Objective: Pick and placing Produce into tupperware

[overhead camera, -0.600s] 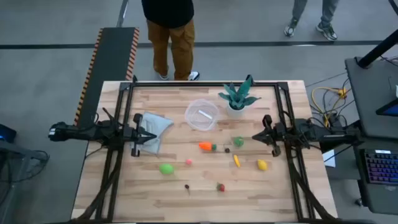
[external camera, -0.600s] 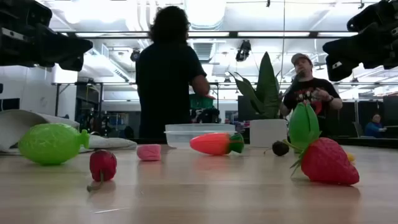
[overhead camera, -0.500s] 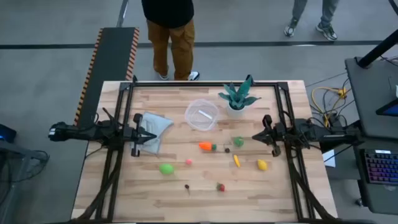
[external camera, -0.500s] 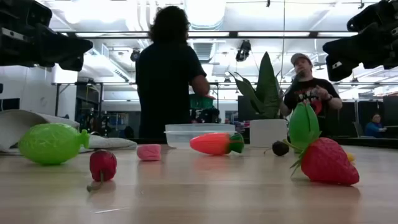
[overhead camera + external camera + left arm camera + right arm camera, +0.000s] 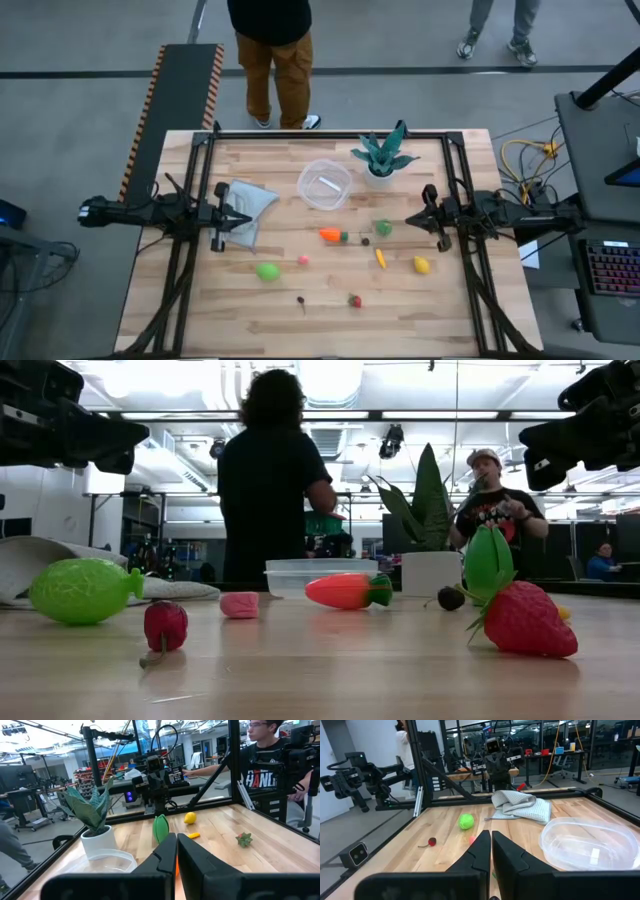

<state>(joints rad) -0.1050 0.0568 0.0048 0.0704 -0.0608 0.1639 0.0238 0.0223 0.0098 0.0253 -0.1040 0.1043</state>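
The round clear tupperware bowl [image 5: 324, 185] stands on its base toward the table's far side, with no produce in it [image 5: 587, 842]. Produce lies loose on the wood: orange carrot [image 5: 331, 236], green lime [image 5: 267, 271], pink bit [image 5: 303, 261], a green piece [image 5: 383, 228], a small orange-yellow piece [image 5: 380, 258], yellow lemon [image 5: 421, 265], red strawberry [image 5: 354, 300], and dark bits [image 5: 301, 299]. My left gripper [image 5: 246, 217] hangs shut at the left, over the cloth's edge, high above the table [image 5: 135, 432]. My right gripper [image 5: 408, 220] hangs shut at the right, also high [image 5: 525, 450].
A pale blue-grey cloth [image 5: 248, 205] lies crumpled left of the bowl. A teal spiky plant in a white pot [image 5: 381, 158] stands right of the bowl. A black frame [image 5: 330, 132] borders the table. A person [image 5: 276, 50] stands beyond the far edge; others show in the room.
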